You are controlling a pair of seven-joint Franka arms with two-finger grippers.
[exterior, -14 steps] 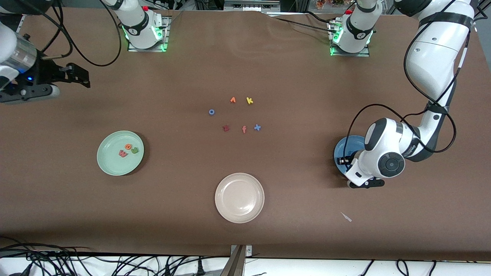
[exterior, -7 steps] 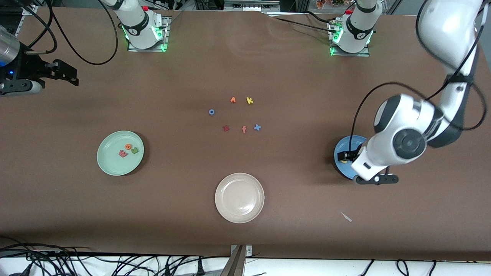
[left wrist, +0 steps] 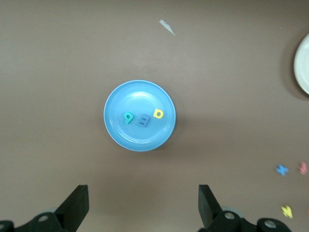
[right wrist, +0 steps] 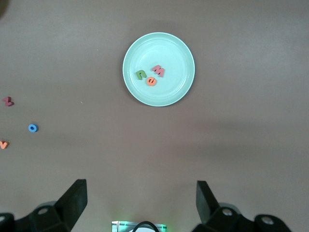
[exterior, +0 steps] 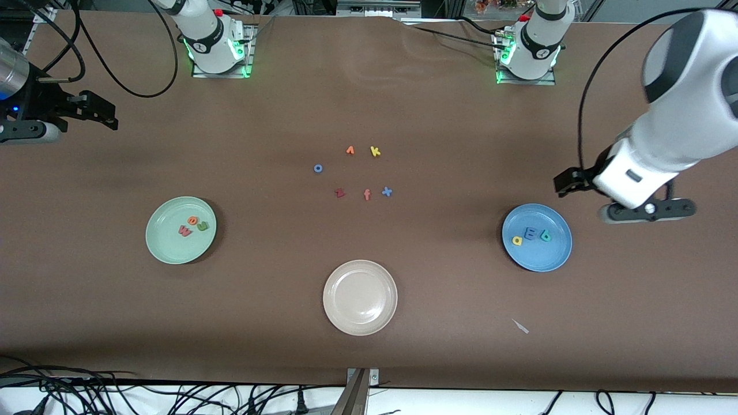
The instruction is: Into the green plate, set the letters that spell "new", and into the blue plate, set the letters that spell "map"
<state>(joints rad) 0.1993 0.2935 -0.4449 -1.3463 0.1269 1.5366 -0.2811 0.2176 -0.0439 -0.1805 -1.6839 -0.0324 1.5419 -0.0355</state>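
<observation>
Both claws are seen spread wide and holding nothing. Raised over bare bench at the left arm's end, the left claw point(exterior: 568, 181) hangs just beside the blue plate point(exterior: 554, 256); the right claw point(exterior: 95, 109) is parked over the right arm's end of the bench, where that arm waits.

On the blue plate the yellow a point(exterior: 517, 241), blue m point(exterior: 531, 234) and teal p point(exterior: 545, 235) are laid in a row near its middle. On the green plate point(exterior: 164, 248) the red w point(exterior: 184, 231), orange e point(exterior: 193, 219) and olive n point(exterior: 202, 226) are clustered close together. Both words appear sorted.

Such foam letters are judged very light, soft and easily squashed or flicked aside; a gentle pinch across opposite flat edges would be called for. Spare letters point(exterior: 357, 172) are left mid-bench, with a white plate point(exterior: 360, 271) nearer the camera.
</observation>
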